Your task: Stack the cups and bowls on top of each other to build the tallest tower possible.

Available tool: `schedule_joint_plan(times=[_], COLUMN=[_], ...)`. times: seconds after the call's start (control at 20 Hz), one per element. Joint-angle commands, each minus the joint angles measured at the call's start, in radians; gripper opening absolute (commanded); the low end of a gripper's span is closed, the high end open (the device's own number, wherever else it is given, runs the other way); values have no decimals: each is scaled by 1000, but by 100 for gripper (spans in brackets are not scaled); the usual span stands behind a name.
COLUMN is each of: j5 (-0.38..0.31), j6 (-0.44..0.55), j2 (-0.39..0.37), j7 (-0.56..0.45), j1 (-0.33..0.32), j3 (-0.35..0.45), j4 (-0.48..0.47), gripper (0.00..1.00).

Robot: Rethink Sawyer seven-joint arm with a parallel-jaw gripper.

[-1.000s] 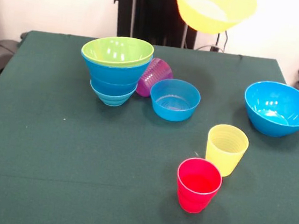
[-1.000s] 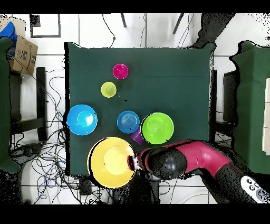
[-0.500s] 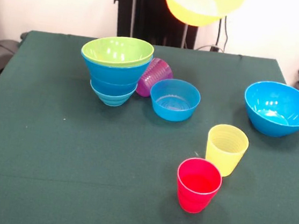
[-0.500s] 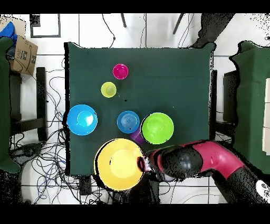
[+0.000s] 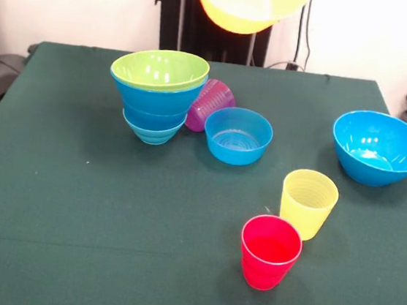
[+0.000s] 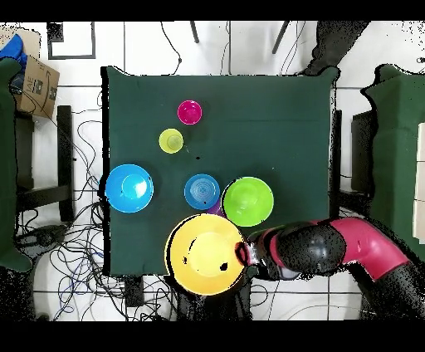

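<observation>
The tower is a lime green bowl nested on a large blue bowl over small blue ones; it also shows in the overhead view. My gripper is shut on the rim of the very large yellow bowl and holds it high in the air over the table's far edge, beside the tower. A purple cup lies on its side against the tower. A small blue bowl, a large blue bowl, a yellow cup and a red cup stand apart on the table.
The table has a dark green cloth. The black pedestal stands behind the far edge. In the overhead view a cardboard box sits beside the table, and cables lie on the floor.
The arm has carried the yellow bowl sideways along the table's far edge, closer to the tower. Nothing on the table has moved.
</observation>
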Motion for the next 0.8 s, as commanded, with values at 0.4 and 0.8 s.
schedule_joint_plan(times=[0.4,0.8], j5=[-124,-172], j6=[147,138], j2=[124,154], j7=[-379,-374], j1=[3,8], j3=[25,3], j4=[-117,-152], gripper=[0,0])
